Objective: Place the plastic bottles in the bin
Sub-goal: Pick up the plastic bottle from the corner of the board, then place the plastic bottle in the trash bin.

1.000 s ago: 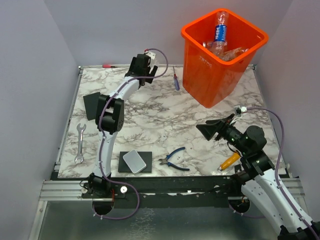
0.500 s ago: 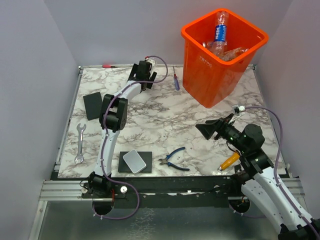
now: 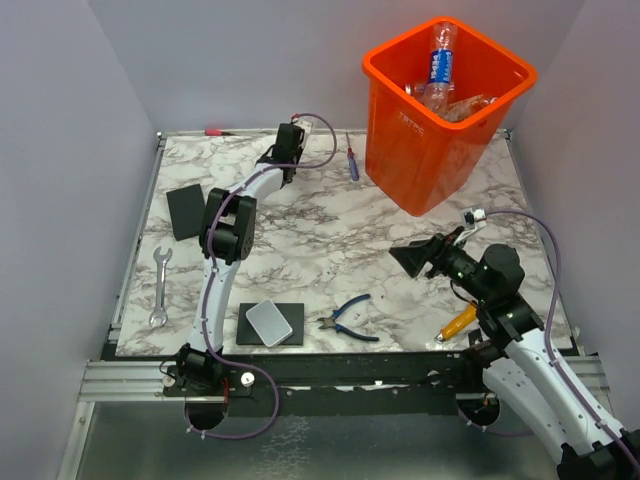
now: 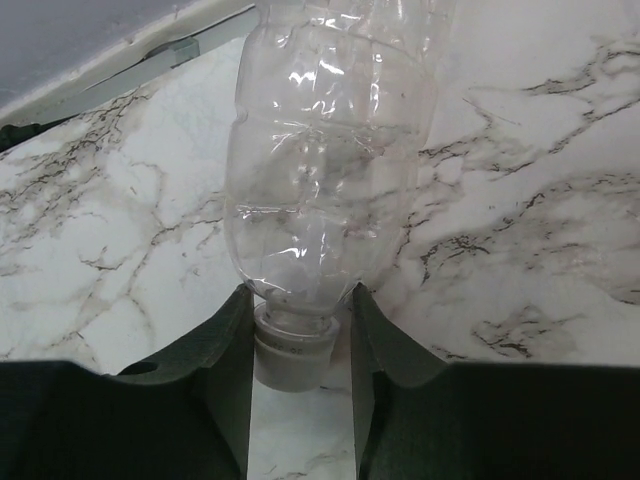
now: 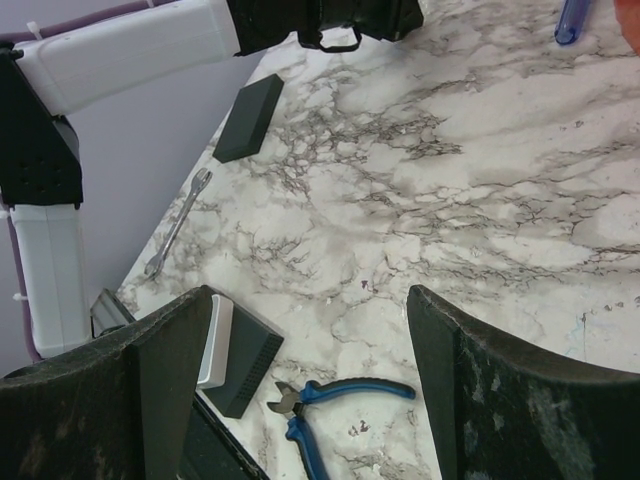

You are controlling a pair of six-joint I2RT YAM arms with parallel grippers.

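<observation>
My left pincer is clamped on a clear bottle at the neck, just above its white cap, with the body sticking out ahead of the fingers over the worktop. From above, that pincer sits well to the left of the bin, down at about the level of its base. As I read it, the job now is the carry and drop. The bin is much taller than the bottle, so I'd lift first, straight up, until the whole bottle is above the rolled rim, and only then swing toward the bin. A grip on the neck is narrow and the plastic looks slick, so I'd go slowly and not let the long body catch the wall. Several bottles already lie in the bin, one poking above its far rim, so I'd release over the open nearer part. My right pincer is spread wide and holds nothing, hovering on the near side of the bin, well away from the left arm's path
</observation>
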